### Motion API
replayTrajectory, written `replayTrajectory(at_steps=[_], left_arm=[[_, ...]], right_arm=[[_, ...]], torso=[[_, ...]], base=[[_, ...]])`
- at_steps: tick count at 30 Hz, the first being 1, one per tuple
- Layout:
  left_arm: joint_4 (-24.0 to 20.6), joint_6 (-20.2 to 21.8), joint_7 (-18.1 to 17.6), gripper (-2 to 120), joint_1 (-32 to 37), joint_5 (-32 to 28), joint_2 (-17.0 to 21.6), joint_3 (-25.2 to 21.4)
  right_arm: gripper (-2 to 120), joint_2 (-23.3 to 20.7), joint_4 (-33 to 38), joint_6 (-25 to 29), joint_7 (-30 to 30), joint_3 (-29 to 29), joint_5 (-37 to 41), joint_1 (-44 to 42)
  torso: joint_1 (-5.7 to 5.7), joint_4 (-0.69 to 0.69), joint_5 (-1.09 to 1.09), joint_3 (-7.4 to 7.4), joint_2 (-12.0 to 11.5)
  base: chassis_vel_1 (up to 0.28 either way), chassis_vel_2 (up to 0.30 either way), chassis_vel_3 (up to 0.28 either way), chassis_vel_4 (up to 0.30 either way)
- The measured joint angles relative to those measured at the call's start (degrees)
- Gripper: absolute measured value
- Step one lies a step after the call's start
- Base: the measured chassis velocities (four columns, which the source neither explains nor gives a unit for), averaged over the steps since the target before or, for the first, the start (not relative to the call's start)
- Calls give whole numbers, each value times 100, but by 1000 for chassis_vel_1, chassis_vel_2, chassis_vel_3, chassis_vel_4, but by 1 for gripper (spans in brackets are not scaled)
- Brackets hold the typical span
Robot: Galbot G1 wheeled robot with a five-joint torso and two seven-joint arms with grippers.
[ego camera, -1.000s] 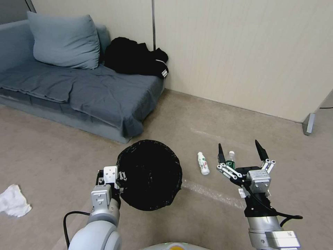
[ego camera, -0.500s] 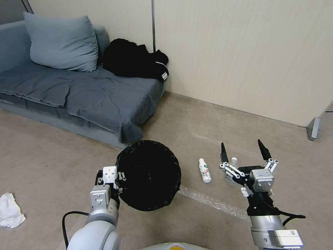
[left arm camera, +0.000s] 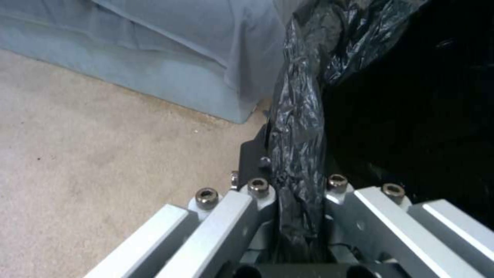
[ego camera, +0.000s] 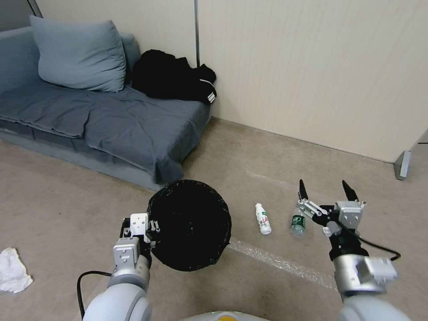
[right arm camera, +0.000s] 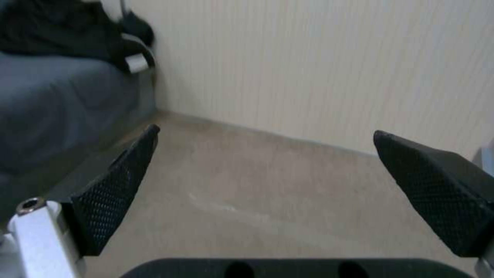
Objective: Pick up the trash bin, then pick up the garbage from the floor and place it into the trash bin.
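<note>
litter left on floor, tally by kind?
Bottles: 2, white and green-label
Tissue: 1
Total: 3

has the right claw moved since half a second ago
Yes. Against the white bottle, which stayed put, the open right claw has shifted to the robot's right, uncovering the green-label bottle.
</note>
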Motion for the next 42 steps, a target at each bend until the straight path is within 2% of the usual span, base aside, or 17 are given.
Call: replayTrajectory(at_steps=[1, 4, 10, 12, 18, 21, 22, 24, 25, 30, 42], left_arm=[[0, 0, 0, 2, 0, 0, 0, 0], [11, 4, -6, 2, -2, -7, 2, -13], [24, 8, -11, 2, 5, -5, 0, -9], [53, 8, -20, 2, 21, 5, -16, -2], [68, 8, -25, 2, 46, 20, -23, 12], [73, 8, -28, 2, 61, 30, -36, 37], [73, 8, -28, 2, 61, 30, -36, 37], [80, 8, -34, 2, 66, 29, -36, 35], [80, 8, -34, 2, 66, 29, -36, 35], [93, 8, -41, 2, 114, 26, -26, 29], [79, -6, -62, 2, 203, 20, 23, -12]], right_arm=[[100, 0, 0, 0, 0, 0, 0, 0], [100, -120, -434, -546, -2, -1, 170, 409], [100, -188, -933, -722, -81, -48, 198, 656], [100, -274, -1526, -857, -122, -88, 288, 924], [100, -369, -2089, -1042, -203, -112, 571, 1185], [100, -431, -2912, -1206, -355, -163, 818, 1587], [100, -431, -2912, -1206, -355, -163, 818, 1587], [100, -435, -3451, -1189, -423, -198, 802, 1833], [100, -435, -3451, -1189, -423, -198, 802, 1833], [100, -390, -4466, -994, -577, -236, 597, 2324], [100, -357, -5638, -609, -680, -267, 419, 3096]], torso=[[0, 0, 0, 0, 0], [0, 0, 0, 0, 0], [0, 0, -1, 0, 0], [0, 0, -1, 0, 0], [0, 0, -1, 0, 0], [0, 0, -1, 0, 0], [0, 0, -1, 0, 0], [0, 0, -1, 0, 0], [0, 0, -1, 0, 0], [0, 0, -1, 0, 0], [0, -1, -2, 0, 0]], base=[[0, 0, 0, 0], [0, 0, 0, 0], [0, 0, 0, 0], [0, 0, 0, 0], [0, 0, 0, 0], [0, 0, 0, 0], [0, 0, 0, 0], [0, 0, 0, 0], [0, 0, 0, 0], [0, 0, 0, 0], [0, 0, 0, 0]])
